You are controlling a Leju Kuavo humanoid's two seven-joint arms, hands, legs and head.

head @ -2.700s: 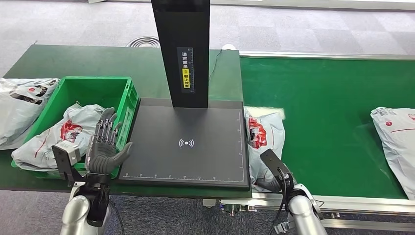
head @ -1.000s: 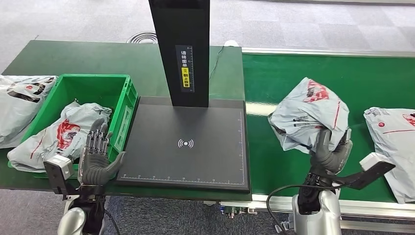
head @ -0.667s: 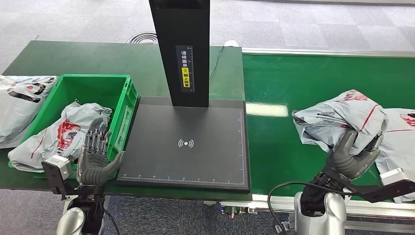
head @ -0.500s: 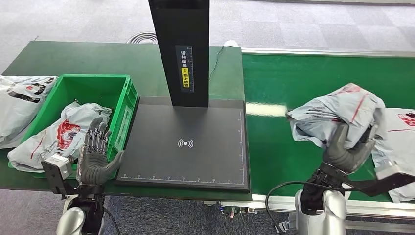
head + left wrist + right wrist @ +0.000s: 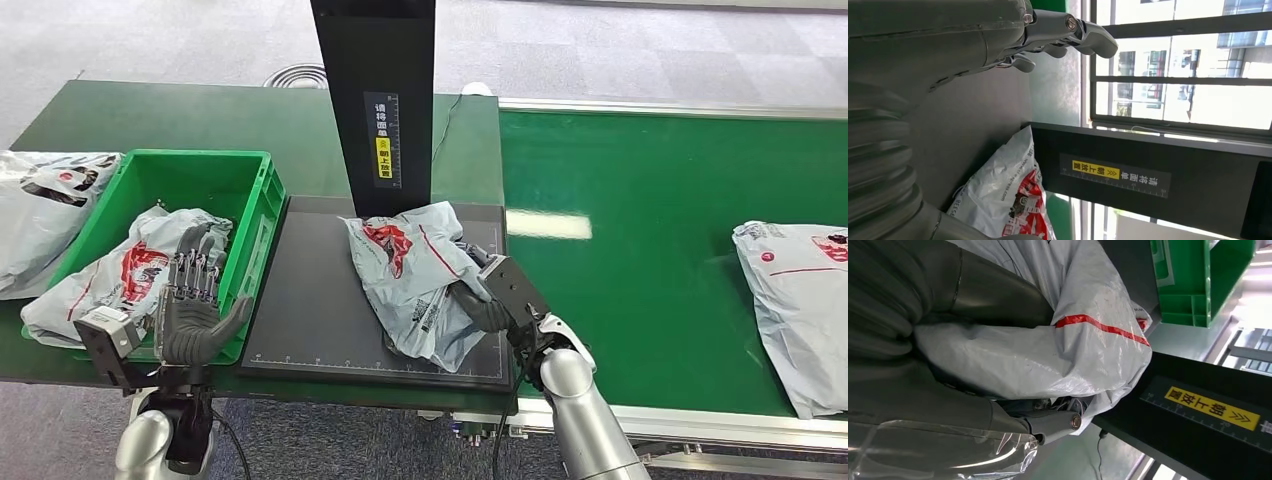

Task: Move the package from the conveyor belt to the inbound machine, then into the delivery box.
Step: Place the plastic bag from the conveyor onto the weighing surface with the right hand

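A grey package with red print [image 5: 412,272] lies crumpled on the black pad of the inbound machine [image 5: 318,300], just in front of its black post [image 5: 375,100]. My right hand [image 5: 476,306] grips the package's right side; in the right wrist view the thumb [image 5: 983,292] lies over the package [image 5: 1058,355] and the fingers [image 5: 1050,423] curl under it. The left hand [image 5: 190,305] stands open, fingers up, at the front right corner of the green delivery box [image 5: 262,200]. Its fingers [image 5: 1063,27] are spread beside the pad, with the package [image 5: 1003,192] beyond.
Another grey package [image 5: 115,275] lies in the green box, one more [image 5: 45,205] on the table left of it. A further package [image 5: 795,300] rests at the right end of the green conveyor belt [image 5: 640,230]. The post carries a yellow label [image 5: 381,148].
My right hand has carried the package leftward from above the conveyor belt and brought it down onto the machine's black pad. The left hand has stayed by the box.
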